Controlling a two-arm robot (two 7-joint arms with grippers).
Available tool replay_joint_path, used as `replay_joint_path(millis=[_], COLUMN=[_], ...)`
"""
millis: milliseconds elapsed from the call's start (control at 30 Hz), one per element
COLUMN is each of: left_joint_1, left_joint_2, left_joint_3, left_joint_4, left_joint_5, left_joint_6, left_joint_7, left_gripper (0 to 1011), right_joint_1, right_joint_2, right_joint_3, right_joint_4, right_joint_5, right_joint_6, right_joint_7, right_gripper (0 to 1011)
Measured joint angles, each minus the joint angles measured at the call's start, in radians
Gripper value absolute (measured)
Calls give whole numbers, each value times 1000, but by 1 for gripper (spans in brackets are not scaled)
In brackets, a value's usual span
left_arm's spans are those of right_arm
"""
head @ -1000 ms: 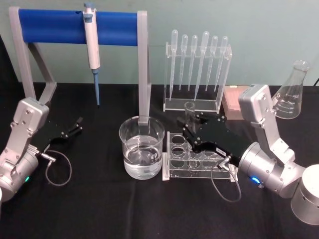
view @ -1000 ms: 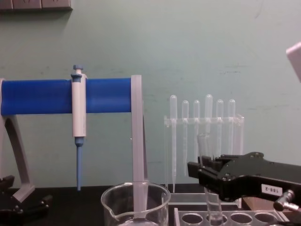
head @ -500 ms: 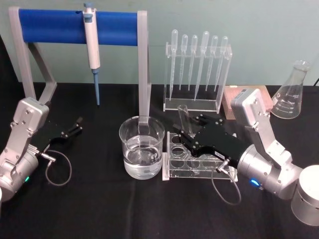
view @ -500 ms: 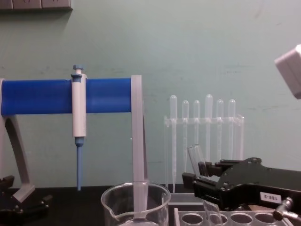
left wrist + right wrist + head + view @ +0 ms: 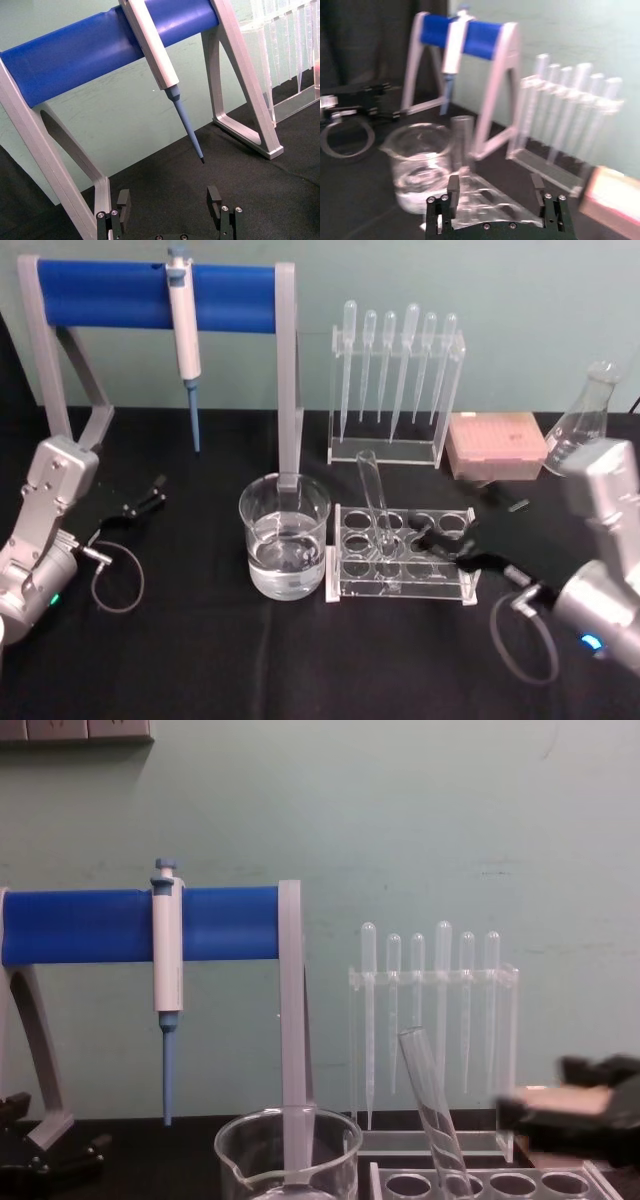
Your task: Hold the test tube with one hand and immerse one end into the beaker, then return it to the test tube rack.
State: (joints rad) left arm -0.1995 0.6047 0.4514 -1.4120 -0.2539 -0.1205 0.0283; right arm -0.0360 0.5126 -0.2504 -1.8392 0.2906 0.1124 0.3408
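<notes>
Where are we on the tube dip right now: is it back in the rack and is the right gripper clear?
The test tube leans in the clear rack, next to the beaker. The right gripper is open, off the tube at the rack's right side. The left gripper sits open at far left. Whether the dip took place can't be told. Remaining: parking the right arm.

Both end effectors (image 5: 447,544) (image 5: 170,202) agape

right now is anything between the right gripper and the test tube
Nothing visible. The right gripper, open, sits over the rack, with just open rack holes separating it from the leaning test tube.
</notes>
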Motion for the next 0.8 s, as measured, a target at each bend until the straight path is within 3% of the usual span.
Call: replay_joint_path(millis=[167,300,533,700,800], left_joint_1=[0,0,0,0,0], left_joint_2=[0,0,0,0,0], left_joint_3=[0,0,0,0,0], left_joint_4=[0,0,0,0,0], left_joint_5=[0,0,0,0,0], left_joint_6=[0,0,0,0,0], left_joint_7=[0,0,0,0,0], left_gripper=[1000,1000,1000,1000,1000], right_joint_1=[-32,-17,16,34,38], right_joint_2=[-18,-57,-131,-160,-167], right_joint_3=[90,121,130,129,128], right_joint_4=[22,106,297,400,418], right_joint_5=[-6,-49,-120,-135,-137], right_joint_6=[-57,-134,-276,-304,-302], right_joint_7=[-71,-131,-201,-200,-188], right_gripper=[967,1004,1004,1004,1004])
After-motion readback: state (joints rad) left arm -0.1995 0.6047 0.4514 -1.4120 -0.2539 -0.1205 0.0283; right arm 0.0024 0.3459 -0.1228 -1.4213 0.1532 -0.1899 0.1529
